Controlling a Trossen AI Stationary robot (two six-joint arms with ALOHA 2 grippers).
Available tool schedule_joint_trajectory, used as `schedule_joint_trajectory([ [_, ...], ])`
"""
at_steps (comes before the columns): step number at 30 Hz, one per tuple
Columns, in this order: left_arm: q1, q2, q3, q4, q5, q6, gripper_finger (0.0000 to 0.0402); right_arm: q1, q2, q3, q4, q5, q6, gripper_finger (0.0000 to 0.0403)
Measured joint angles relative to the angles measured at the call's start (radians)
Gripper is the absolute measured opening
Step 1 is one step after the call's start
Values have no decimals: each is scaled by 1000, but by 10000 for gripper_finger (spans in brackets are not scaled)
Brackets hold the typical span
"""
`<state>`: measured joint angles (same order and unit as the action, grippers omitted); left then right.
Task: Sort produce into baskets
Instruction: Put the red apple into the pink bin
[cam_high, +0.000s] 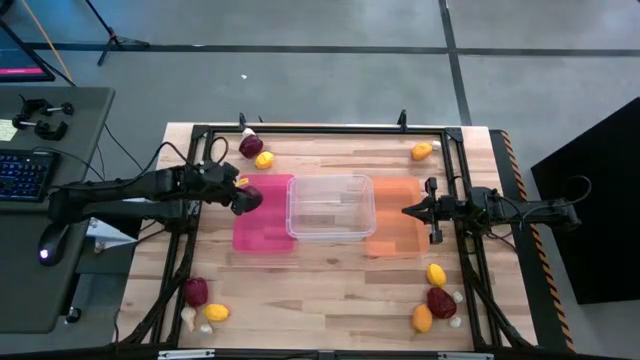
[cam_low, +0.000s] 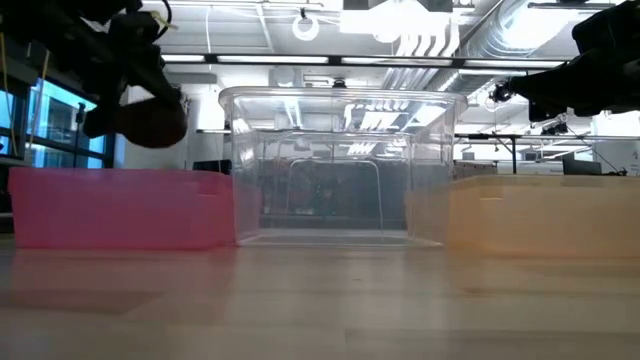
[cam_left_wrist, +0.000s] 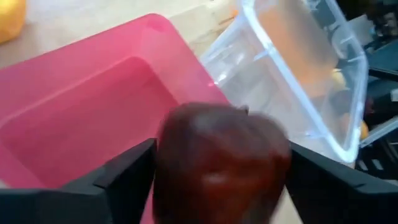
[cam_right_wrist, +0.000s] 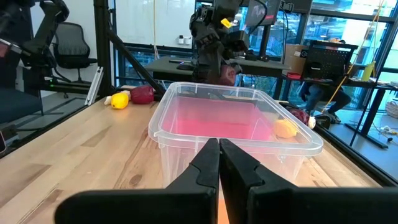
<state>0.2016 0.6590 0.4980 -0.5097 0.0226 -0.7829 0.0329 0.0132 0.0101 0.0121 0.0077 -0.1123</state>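
My left gripper (cam_high: 245, 198) reaches in from the table's left and is opening around a dark red lump (cam_left_wrist: 221, 162), which is above the far left part of the pink basket (cam_high: 265, 228). The clear basket (cam_high: 331, 207) stands in the middle with the orange basket (cam_high: 395, 230) on its right, all three side by side on the table. My right gripper (cam_high: 407, 211) waits shut and level over the orange basket, pointing at the clear one. Other produce lies loose near the table's corners. My left gripper is releasing the dark red lump between its two fingers, one on each of two opposite sides (cam_left_wrist: 163, 168). The fingers slant down from the table's left. The lump is lifted clear, above the inside of the pink basket (cam_left_wrist: 81, 112).
At the far left lie a dark red lump (cam_high: 250, 146) and a lemon (cam_high: 264, 159); at the far right a lemon (cam_high: 421, 151). Near left: a red lump (cam_high: 195, 291), a lemon (cam_high: 216, 312), garlic (cam_high: 189, 318). Near right: lemons (cam_high: 436, 274), a red lump (cam_high: 441, 301).
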Motion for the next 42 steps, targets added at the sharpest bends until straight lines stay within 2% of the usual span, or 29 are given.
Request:
schedule_joint_trajectory([
  [4, -1, 0, 0, 16, 82, -6, 376, 0, 0, 0, 0, 0, 0, 0],
  [6, -1, 0, 0, 36, 128, -30, 393, 0, 0, 0, 0, 0, 0, 0],
  [9, -1, -1, 0, 58, 127, -96, 393, 0, 0, 0, 0, 0, 0, 0],
  [15, -2, -4, 0, 147, 123, -381, 390, 0, 0, 0, 0, 0, 0, 0],
  [19, -2, -3, 2, 273, 112, -466, 390, 0, 0, 0, 0, 0, 0, 0],
  [22, 10, 26, 67, 226, 55, -457, 390, 0, 0, 0, 0, 0, 0, 0],
  [25, 66, 99, 180, 26, 6, -342, 390, 0, 0, 0, 0, 0, 0, 0],
  [28, 188, 197, 290, -136, 3, -135, 390, 0, 0, 0, 0, 0, 0, 0],
  [32, 409, 351, 389, -203, 57, 111, 390, 0, 0, 0, 0, 0, 0, 0],
  [36, 594, 553, 429, -234, 96, 354, 390, 0, 0, 0, 0, 0, 0, 0],
  [39, 664, 698, 469, -230, 62, 494, 390, 0, 0, 0, 0, 0, 0, 0],
  [42, 691, 811, 529, -241, -42, 607, 390, 0, 0, 0, 0, 0, 0, 0],
])
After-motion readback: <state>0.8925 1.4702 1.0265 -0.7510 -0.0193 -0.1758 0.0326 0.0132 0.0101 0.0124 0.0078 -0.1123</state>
